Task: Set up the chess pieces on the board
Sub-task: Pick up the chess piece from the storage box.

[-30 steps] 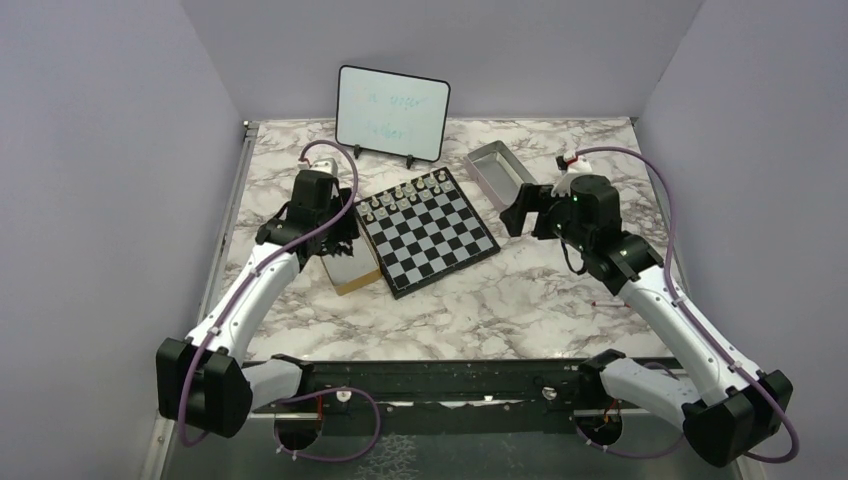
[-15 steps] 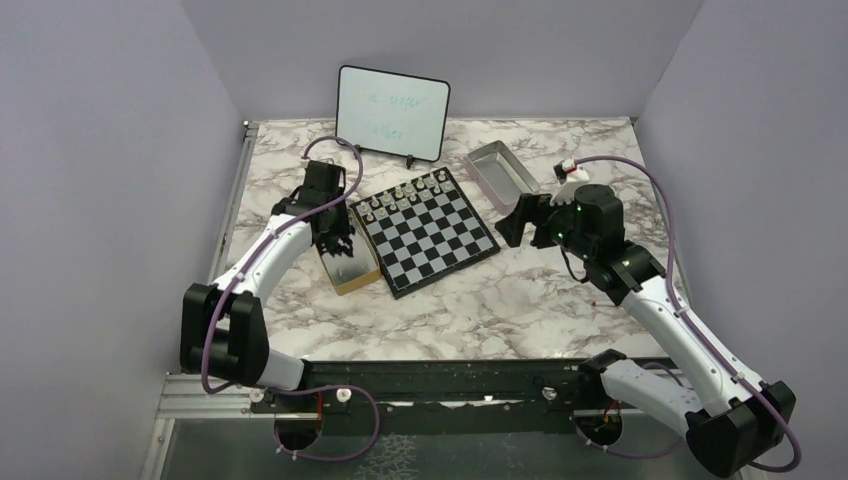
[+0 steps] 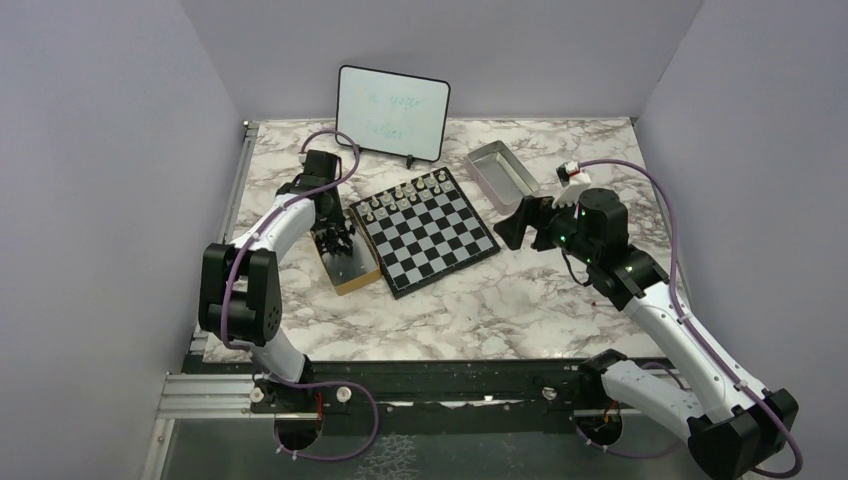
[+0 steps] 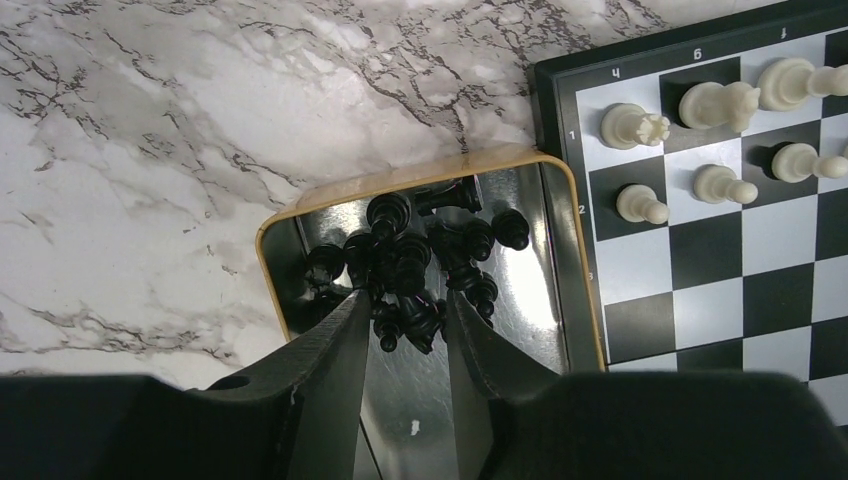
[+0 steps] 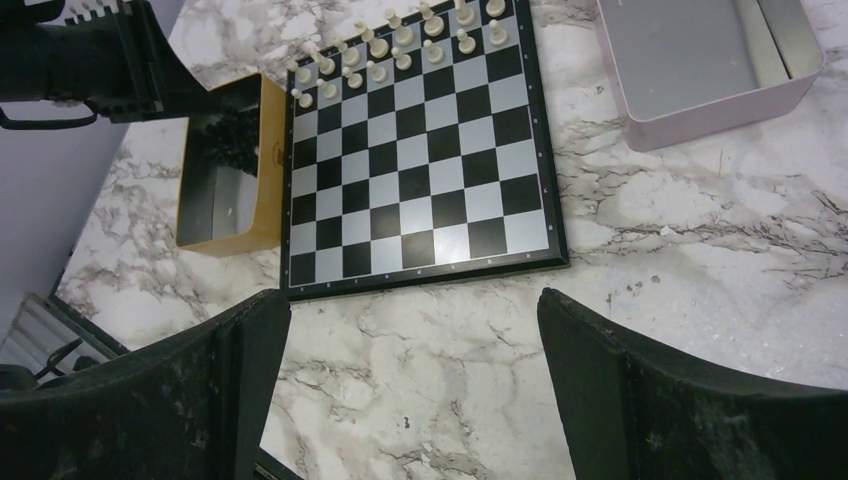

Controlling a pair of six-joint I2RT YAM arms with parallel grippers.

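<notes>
Marble table (image 3: 520,300) below: left gripper (image 4: 400,345), jaws narrowed, straddles the black chess pieces (image 4: 405,265) in the metal box (image 3: 355,283) at frame centre; pinching or not, can't tell. Right gripper (image 5: 415,312) gapes wide, holding nothing, beside the board (image 5: 420,170).

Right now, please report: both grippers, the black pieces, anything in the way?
Left gripper inside metal box, jaws around black chess pieces, grip unconfirmed. Right gripper open, beside board. No black on board yet. Nothing blocking.
</notes>
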